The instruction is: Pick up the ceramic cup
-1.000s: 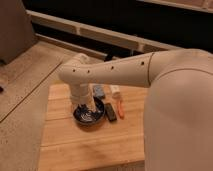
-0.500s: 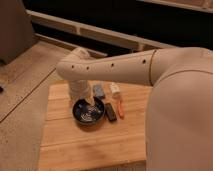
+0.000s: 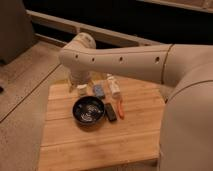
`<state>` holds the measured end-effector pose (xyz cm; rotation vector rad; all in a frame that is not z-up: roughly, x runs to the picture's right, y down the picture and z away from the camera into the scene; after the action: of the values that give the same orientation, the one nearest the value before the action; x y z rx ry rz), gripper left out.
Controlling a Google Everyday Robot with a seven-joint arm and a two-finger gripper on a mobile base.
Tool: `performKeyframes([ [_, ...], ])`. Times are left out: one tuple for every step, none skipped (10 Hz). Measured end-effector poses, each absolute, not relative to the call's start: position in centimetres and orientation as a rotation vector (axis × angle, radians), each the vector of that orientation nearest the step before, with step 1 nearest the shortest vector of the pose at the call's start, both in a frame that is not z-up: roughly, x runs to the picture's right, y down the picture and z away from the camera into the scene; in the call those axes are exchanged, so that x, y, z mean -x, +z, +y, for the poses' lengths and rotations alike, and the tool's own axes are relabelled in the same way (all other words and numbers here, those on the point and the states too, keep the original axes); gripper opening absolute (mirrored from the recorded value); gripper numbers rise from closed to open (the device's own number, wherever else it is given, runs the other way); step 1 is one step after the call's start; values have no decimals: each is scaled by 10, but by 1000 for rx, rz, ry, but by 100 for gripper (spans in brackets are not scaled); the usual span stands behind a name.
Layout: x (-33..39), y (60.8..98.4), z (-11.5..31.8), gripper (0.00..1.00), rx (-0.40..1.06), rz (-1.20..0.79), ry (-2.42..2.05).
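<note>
The ceramic cup (image 3: 81,90) is small, cream-white and round. It stands on the wooden table (image 3: 100,145) near its back left, just behind the wide black bowl (image 3: 89,111). My cream arm (image 3: 120,57) reaches in from the right, bends at an elbow (image 3: 79,50) and drops toward the table. The gripper (image 3: 78,80) is at the arm's lower end, directly above and behind the cup and mostly hidden by the arm. Nothing shows it holding the cup.
A blue object (image 3: 99,91), a slim white bottle (image 3: 114,86), an orange item (image 3: 120,107) and a flat black item (image 3: 110,112) lie right of the cup and bowl. Speckled floor (image 3: 25,85) lies to the left. A dark wall with a ledge (image 3: 100,32) is behind.
The arm's elbow has risen and pulled back from the table front. The bowl, partly covered before, now shows fully, and the cup shows beside the arm's lower end.
</note>
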<state>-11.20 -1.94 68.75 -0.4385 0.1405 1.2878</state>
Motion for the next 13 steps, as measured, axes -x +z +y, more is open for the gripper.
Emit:
performKeyframes([
  [107, 689, -37, 65, 422, 78, 1258],
  [104, 689, -46, 65, 416, 44, 1245],
  [99, 690, -55, 65, 411, 15, 1234],
  [96, 690, -60, 65, 407, 1, 1230],
  [96, 690, -60, 65, 408, 1, 1230],
  [99, 690, -59, 65, 410, 0, 1226],
  [99, 690, -59, 65, 410, 0, 1226],
  [98, 690, -59, 65, 411, 1, 1227],
  [100, 690, -55, 65, 414, 1, 1224],
  [102, 693, -50, 65, 419, -3, 1238],
  [108, 698, -50, 65, 430, -26, 1261],
  [113, 702, -49, 65, 439, -43, 1275],
  [120, 707, -50, 65, 450, -69, 1285],
])
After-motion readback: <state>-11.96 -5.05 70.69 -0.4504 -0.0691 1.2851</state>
